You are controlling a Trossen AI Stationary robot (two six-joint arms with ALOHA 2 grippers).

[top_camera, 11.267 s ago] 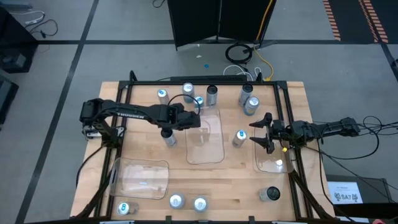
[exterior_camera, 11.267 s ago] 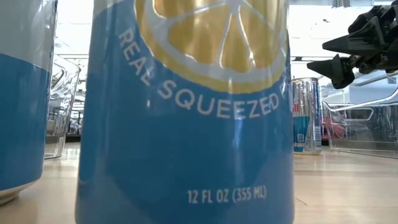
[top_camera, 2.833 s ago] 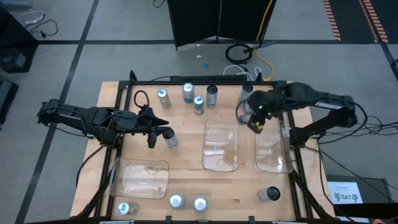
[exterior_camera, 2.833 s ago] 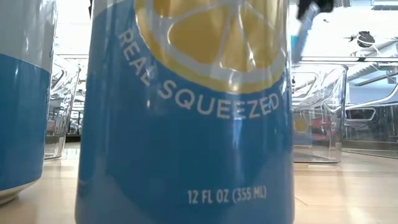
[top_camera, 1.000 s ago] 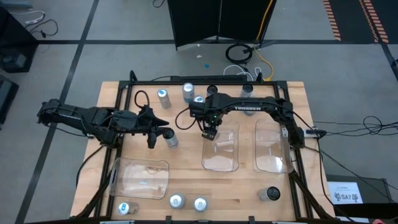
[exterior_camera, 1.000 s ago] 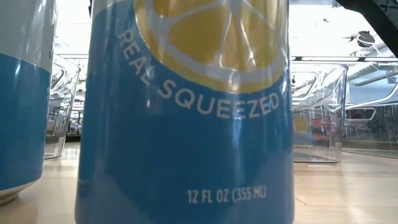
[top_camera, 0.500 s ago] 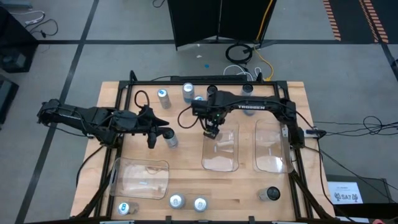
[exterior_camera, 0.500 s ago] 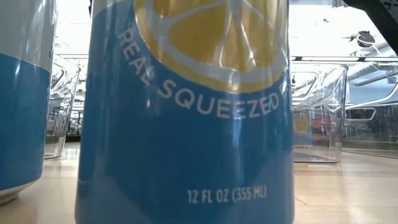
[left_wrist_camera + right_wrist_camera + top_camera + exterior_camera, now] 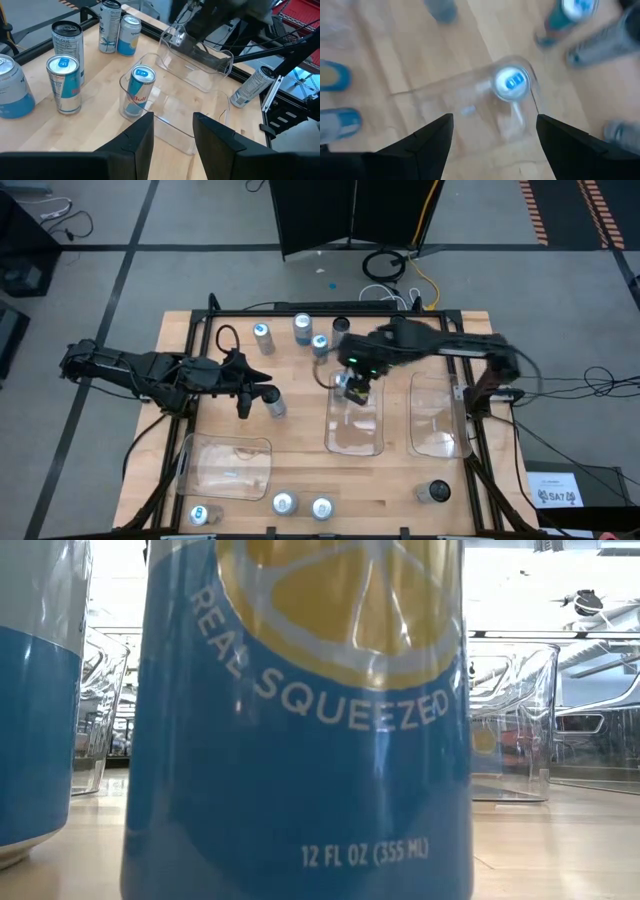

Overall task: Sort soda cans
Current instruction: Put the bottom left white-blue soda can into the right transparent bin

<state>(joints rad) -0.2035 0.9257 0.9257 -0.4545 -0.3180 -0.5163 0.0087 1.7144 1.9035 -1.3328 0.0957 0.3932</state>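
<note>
A blue and silver soda can [image 9: 139,91] stands upright in the far corner of the middle clear tray [image 9: 355,435]; in the right wrist view its top [image 9: 511,82] shows from above. My right gripper [image 9: 355,387] hangs open and empty above that corner, and its fingers [image 9: 431,140] stand wide apart. My left gripper [image 9: 250,398] is held still at the table's left, open [image 9: 173,117] and empty, with another soda can [image 9: 275,405] standing on the table just beside it. More soda cans [image 9: 302,328] stand along the far edge.
A second clear tray [image 9: 435,420] lies at the right and a third [image 9: 230,465] at the near left. Several cans [image 9: 283,503] stand along the near edge, with a dark one [image 9: 435,492] at the near right. A blue lemon can [image 9: 300,740] fills the low view.
My right gripper has risen from the far end of the middle tray and drawn back toward the table's right edge, tipping as it went. The can stays standing in the tray's corner. The arm's dark shape has left the low view's upper right.
</note>
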